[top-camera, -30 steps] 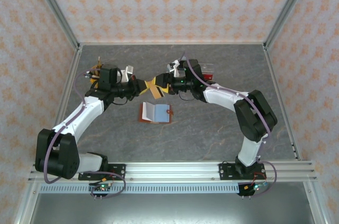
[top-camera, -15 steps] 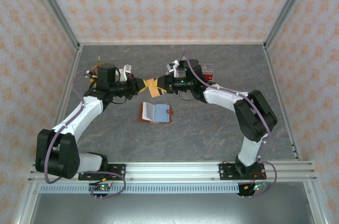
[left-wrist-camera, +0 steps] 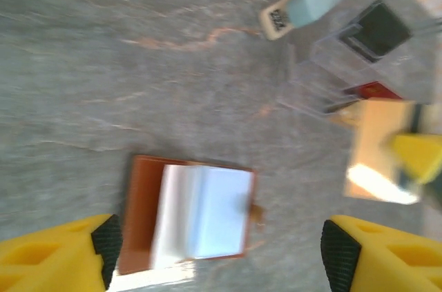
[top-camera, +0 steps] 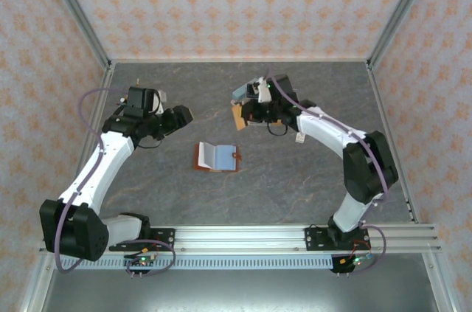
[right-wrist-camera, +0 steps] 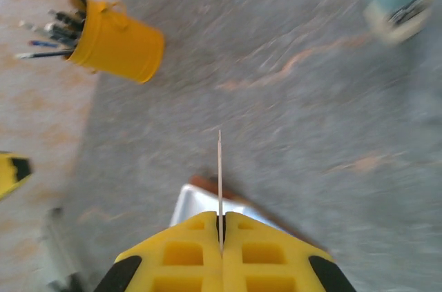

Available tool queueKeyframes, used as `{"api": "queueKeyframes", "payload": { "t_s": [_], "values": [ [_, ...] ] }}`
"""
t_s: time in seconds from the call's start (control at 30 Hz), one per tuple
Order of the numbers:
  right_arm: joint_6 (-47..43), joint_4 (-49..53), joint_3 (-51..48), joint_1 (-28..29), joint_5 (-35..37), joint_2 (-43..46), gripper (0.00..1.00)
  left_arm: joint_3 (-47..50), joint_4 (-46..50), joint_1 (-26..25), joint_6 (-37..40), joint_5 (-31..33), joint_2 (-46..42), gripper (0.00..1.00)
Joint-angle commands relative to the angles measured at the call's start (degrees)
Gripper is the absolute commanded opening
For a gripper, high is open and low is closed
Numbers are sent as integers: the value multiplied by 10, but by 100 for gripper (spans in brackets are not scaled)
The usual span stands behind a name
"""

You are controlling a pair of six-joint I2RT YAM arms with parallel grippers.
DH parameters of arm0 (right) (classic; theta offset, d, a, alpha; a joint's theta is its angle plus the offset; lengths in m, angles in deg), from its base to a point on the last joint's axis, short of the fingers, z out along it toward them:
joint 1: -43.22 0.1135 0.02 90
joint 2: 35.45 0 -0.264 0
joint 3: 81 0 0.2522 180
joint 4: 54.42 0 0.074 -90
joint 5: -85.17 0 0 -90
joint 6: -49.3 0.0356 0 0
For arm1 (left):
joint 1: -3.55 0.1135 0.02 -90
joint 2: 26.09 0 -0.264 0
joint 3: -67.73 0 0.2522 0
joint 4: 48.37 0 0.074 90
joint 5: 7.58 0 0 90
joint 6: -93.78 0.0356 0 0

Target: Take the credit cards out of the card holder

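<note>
Credit card, tan, likely thin, stiff and slick, is pinched flat in my right jaws, beyond the open card holder on the tabletop; left jaws gape empty.

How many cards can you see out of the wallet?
2: a tan card pinched in the right gripper, and what looks like a red one in the clear organiser. Others may hide in the card holder.

Reddish-brown leather card holder spread open, flat on the table, pale blue inner pockets facing up (blurred from the left wrist). Tan credit card pinched in the right gripper, off the table, beyond the holder's far edge.
</note>
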Motion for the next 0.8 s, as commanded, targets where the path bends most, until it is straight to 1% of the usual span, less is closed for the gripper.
{"api": "queueKeyframes", "payload": {
  "t_s": [0.0, 0.13, 0.17, 0.23, 0.3, 0.33, 0.5, 0.6, 0.7, 0.77],
  "values": [
    [-154, 147, 57, -4, 175, 38, 0, -14, 82, 5, 45, 125, -19, 87],
    [-222, 232, 122, -18, 272, 39, 0, -11, 94, 5, 52, 169, -28, 100],
    [-236, 240, 131, -22, 287, 39, 0, -11, 95, 4, 52, 178, -29, 100],
    [-285, 257, 148, -33, 295, 35, 0, -11, 99, 5, 52, 192, -30, 100],
    [-344, 268, 155, -42, 286, 29, 0, -9, 99, 4, 51, 191, -30, 100],
    [-381, 271, 158, -44, 296, 26, 0, -7, 97, 5, 51, 187, -30, 100],
    [-466, 337, 221, -64, 350, -31, 0, 1, 86, 5, 44, 178, -30, 100],
    [-542, 338, 215, -72, 340, -43, 0, 6, 82, 4, 42, 173, -28, 100],
    [-640, 301, 180, -75, 313, -36, 0, 8, 79, 5, 42, 163, -26, 100],
    [-689, 302, 172, -79, 292, -41, 0, 8, 77, 5, 43, 158, -26, 100]
  ]
}}
